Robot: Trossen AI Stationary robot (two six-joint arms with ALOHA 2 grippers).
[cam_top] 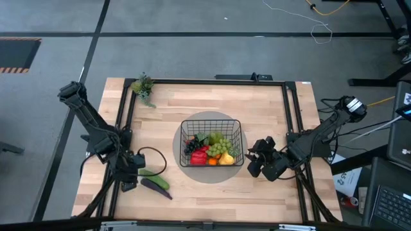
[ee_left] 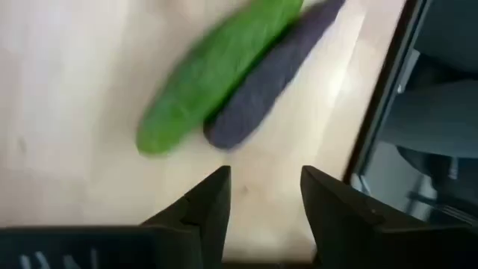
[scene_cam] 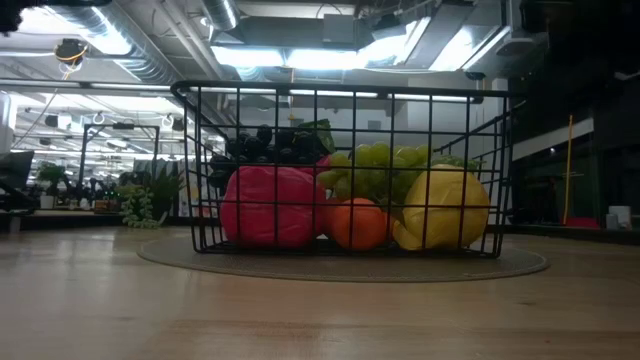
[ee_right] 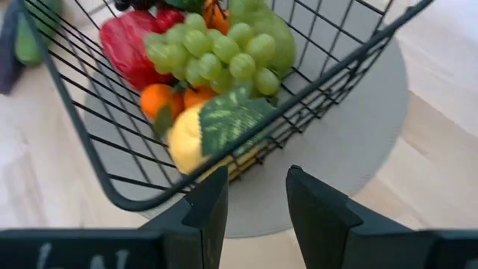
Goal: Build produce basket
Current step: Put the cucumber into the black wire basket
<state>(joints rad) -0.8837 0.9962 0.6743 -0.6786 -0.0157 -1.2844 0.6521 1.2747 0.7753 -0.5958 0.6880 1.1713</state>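
Note:
The black wire basket (cam_top: 212,142) stands mid-table on a round grey mat. It holds a red fruit (scene_cam: 270,205), an orange (scene_cam: 360,222), a lemon (scene_cam: 445,208), green grapes (scene_cam: 375,165) and dark grapes (scene_cam: 265,145). A green cucumber (cam_top: 154,173) and a purple eggplant (cam_top: 157,187) lie side by side on the wood near the table's near-left corner. My left gripper (ee_left: 265,194) is open just short of their ends, by the cucumber (ee_left: 213,71) and eggplant (ee_left: 269,82). My right gripper (ee_right: 258,194) is open right of the basket, facing its wall (ee_right: 142,190).
A small leafy potted plant (cam_top: 142,86) stands at the far-left corner. Black rails run along the table's left (cam_top: 122,115), right (cam_top: 292,122) and far edges. Bare wood lies in front of the basket (cam_top: 212,199) and behind it.

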